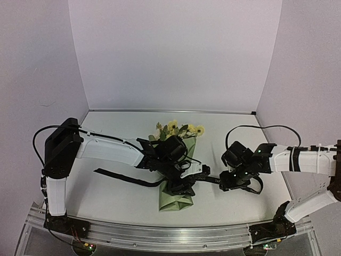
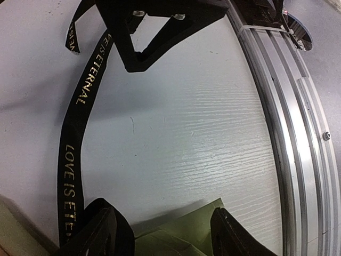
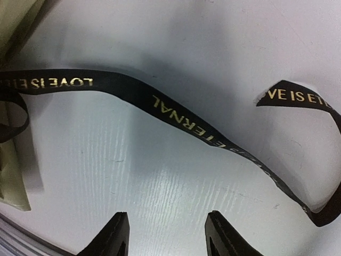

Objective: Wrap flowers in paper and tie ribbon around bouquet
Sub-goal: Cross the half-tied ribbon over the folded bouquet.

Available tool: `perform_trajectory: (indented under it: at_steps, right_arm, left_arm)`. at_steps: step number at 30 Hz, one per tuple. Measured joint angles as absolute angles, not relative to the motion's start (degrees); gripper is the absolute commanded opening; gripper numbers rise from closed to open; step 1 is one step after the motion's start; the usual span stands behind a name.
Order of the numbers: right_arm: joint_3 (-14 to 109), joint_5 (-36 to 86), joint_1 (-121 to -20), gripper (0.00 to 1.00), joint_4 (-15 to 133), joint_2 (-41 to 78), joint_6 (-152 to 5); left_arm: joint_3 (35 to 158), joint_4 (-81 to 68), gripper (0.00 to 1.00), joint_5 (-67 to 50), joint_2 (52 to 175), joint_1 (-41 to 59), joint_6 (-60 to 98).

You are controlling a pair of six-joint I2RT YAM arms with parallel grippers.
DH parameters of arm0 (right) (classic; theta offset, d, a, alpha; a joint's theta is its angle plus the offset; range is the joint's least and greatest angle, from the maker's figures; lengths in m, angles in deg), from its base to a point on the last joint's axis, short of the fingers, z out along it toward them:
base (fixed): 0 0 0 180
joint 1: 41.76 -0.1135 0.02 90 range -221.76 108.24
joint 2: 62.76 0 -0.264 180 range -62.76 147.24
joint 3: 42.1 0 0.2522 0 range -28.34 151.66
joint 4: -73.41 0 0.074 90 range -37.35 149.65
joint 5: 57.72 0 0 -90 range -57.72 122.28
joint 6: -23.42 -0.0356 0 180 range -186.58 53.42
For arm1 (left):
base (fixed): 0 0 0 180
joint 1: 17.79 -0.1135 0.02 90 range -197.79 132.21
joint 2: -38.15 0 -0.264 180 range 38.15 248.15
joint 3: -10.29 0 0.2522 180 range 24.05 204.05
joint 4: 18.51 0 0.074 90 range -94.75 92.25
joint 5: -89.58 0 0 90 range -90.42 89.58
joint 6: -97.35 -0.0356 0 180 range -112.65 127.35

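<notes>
White table (image 1: 106, 186), lilac walls (image 1: 176, 53). Bouquet (image 1: 176, 201) flat on table, ribbon (image 3: 176, 114) running across it, tails either side. Left gripper (image 2: 165, 234) over bouquet's base, jaws apart, empty; right gripper (image 3: 168, 234) just right of bouquet, also apart, above ribbon. Imo grab tails flat, near bouquet, pull evenly.

The ribbon (image 3: 176, 113) snakes across the white table (image 3: 160, 181), gold lettering up. The right gripper (image 3: 166, 232) hangs over it, fingers spread, empty.

White arms (image 1: 109, 151), black joints (image 1: 64, 146), looping black cables (image 1: 33, 143).
</notes>
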State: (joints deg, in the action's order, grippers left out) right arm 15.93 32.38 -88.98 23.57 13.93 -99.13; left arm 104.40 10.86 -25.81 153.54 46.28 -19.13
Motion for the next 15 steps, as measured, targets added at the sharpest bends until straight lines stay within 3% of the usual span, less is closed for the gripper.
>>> perform_trajectory:
  at_steps: [7, 15]
  right_arm:
    - [19.2, 28.4, -89.0, 0.51, 23.8, 14.7, -98.6]
    - [20.9, 27.8, -87.1, 0.61, 23.4, 18.4, -95.9]
  left_arm:
    - [100.2, 9.6, 0.66, -25.1, 149.3, 46.3, -18.2]
    - [95.1, 2.9, 0.66, -22.2, 140.5, 45.3, -14.1]
